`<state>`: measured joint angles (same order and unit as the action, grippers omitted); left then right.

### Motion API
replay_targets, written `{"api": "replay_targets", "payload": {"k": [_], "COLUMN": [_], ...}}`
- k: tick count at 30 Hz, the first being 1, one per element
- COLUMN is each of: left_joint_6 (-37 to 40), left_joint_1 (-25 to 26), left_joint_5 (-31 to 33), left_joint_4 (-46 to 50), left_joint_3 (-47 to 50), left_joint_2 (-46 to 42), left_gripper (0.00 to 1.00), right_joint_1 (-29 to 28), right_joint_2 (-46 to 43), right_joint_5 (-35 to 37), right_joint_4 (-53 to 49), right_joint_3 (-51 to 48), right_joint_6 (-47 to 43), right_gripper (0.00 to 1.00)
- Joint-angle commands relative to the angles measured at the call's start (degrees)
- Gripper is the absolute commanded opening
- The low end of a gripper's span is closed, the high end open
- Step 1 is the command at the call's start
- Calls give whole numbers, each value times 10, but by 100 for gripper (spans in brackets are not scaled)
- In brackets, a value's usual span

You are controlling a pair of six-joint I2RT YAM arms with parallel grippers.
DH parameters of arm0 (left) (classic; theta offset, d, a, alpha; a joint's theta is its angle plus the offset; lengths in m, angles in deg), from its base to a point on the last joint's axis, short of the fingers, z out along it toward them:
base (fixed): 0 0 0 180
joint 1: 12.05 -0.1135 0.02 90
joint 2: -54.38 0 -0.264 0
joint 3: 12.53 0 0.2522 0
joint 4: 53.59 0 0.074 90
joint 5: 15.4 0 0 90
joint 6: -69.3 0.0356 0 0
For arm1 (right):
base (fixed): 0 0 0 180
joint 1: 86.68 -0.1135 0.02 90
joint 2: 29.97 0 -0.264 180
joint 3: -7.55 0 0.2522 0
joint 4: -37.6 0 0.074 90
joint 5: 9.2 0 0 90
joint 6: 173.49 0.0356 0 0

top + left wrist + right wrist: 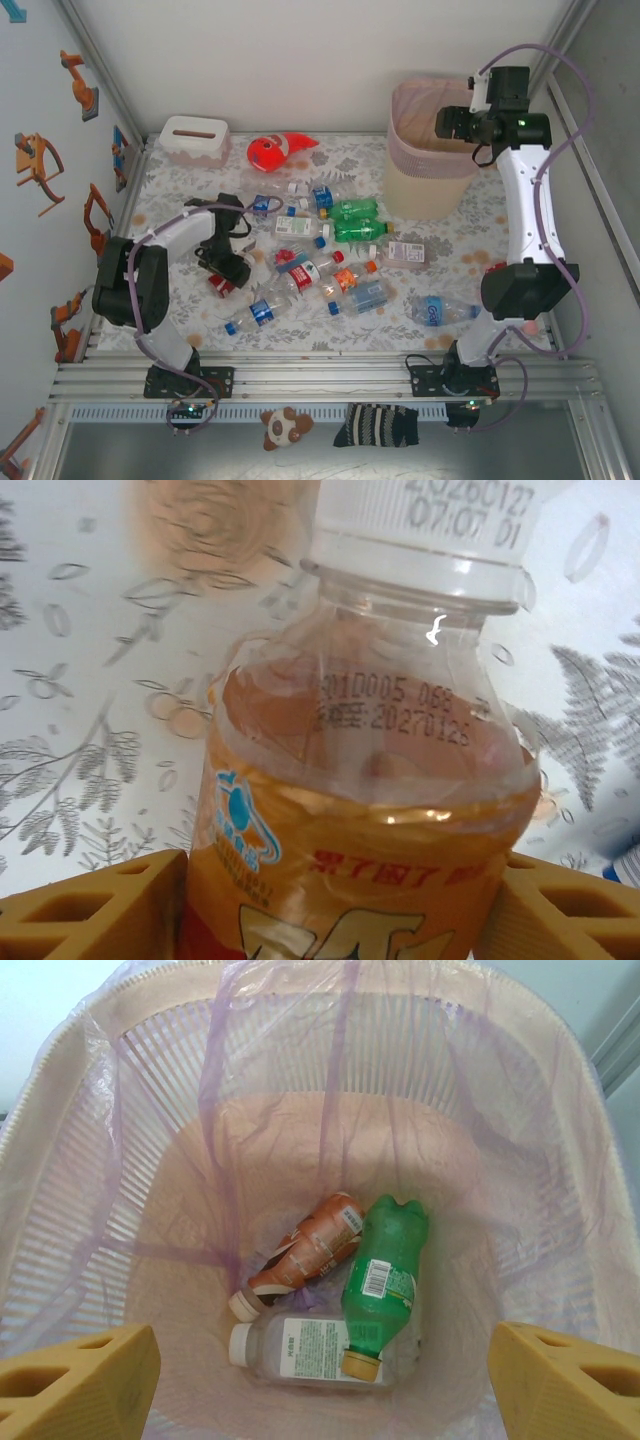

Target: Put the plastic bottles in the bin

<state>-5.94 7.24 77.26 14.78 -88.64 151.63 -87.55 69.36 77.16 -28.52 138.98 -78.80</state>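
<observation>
Top view, left to right.

- Far-left corner of the table (165, 205): low white tissue box (193, 138); beside it a red-orange fish toy (278, 150).
- Left gripper (228, 268) is low over the left part of the table, at a red-labelled bottle (222, 286).
- Left wrist view: the yellow fingers (90, 905) flank an orange-labelled bottle (360, 780) with a white cap, one finger on each side and close against its body. Whether the left gripper (345, 905) is actually pressing on it cannot be told.
- Centre of the table: loose plastic bottles lying on their sides.
  - Two green ones (355, 210) side by side.
  - A blue-labelled one (255, 312) near the front.
  - Another blue-labelled one (362, 297) to its right.
  - A clear pink-labelled one (405, 253).
  - One apart at the right front (438, 310).
- Far right: beige bin (425, 185) with a pink liner, standing upright.
- Right gripper (450, 122) hangs above the bin opening.
- Right wrist view: the right gripper (320, 1390) has its fingers (80, 1380) wide apart with nothing between them.
- On the bottom of the bin (150, 1110) lie three bottles, touching one another:
  - a brown-labelled one (315, 1245);
  - a green one (382, 1285);
  - a clear white-capped one (300, 1350).
</observation>
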Motion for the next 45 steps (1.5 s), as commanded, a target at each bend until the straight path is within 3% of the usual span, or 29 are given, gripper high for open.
{"api": "replay_targets", "payload": {"k": [1, 17, 30, 37, 45], "left_joint_6": [-31, -19, -20, -28, -46], "left_joint_1": [-8, -14, -17, -22, -22], "left_joint_5": [-1, 33, 5, -65, -209], "left_joint_4": [14, 50, 44, 25, -52], "left_joint_3": [-21, 17, 13, -10, -59], "left_joint_2": [16, 12, 18, -51, -156], "left_gripper": [73, 79, 66, 64, 62], "right_joint_1": [4, 3, 3, -1, -27], "right_joint_2": [-28, -32, -44, -82, -147], "right_joint_5": [-9, -13, -15, -56, -201], "right_joint_4": [12, 16, 18, 45, 132], "right_joint_3": [-9, -21, -35, -78, -171], "right_joint_6": [9, 7, 8, 23, 35], "right_gripper": [84, 84, 84, 84, 84]}}
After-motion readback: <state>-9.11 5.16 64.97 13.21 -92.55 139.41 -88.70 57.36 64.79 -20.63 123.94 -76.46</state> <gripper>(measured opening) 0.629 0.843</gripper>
